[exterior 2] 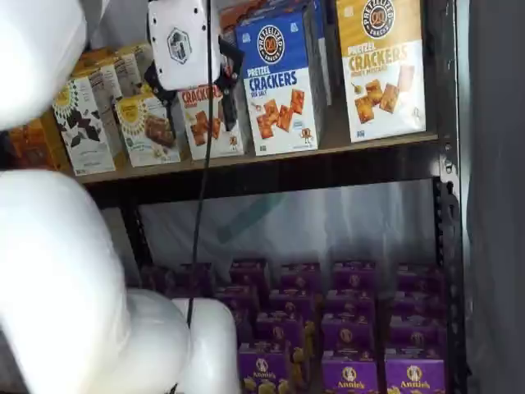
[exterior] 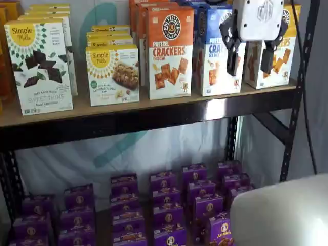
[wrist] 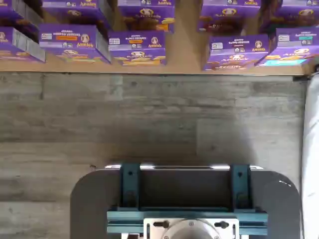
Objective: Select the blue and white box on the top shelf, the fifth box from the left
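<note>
The blue and white box (exterior: 214, 56) (exterior 2: 277, 82) stands upright on the top shelf (exterior: 128, 119) (exterior 2: 271, 168), between an orange cheddar box (exterior: 170, 54) and a yellow-topped cracker box (exterior: 279, 56). My gripper (exterior: 250, 59) (exterior 2: 195, 98) hangs in front of the shelf at box height, away from the boxes. Its white body is up and its two black fingers point down. A plain gap shows between the fingers and nothing is in them. In a shelf view it overlaps the blue box's right edge and the yellow-topped box. The wrist view shows none of these.
Simple Mills boxes (exterior: 38, 64) fill the shelf's left part. Several purple Annie's boxes (exterior: 166, 205) (wrist: 137, 47) stand on the lower shelf. Black uprights (exterior: 300, 77) frame the right end. The arm's white links (exterior 2: 66, 279) bulk in the foreground. The wrist view shows grey plank flooring (wrist: 149, 114) and the teal-bracketed mount (wrist: 184, 199).
</note>
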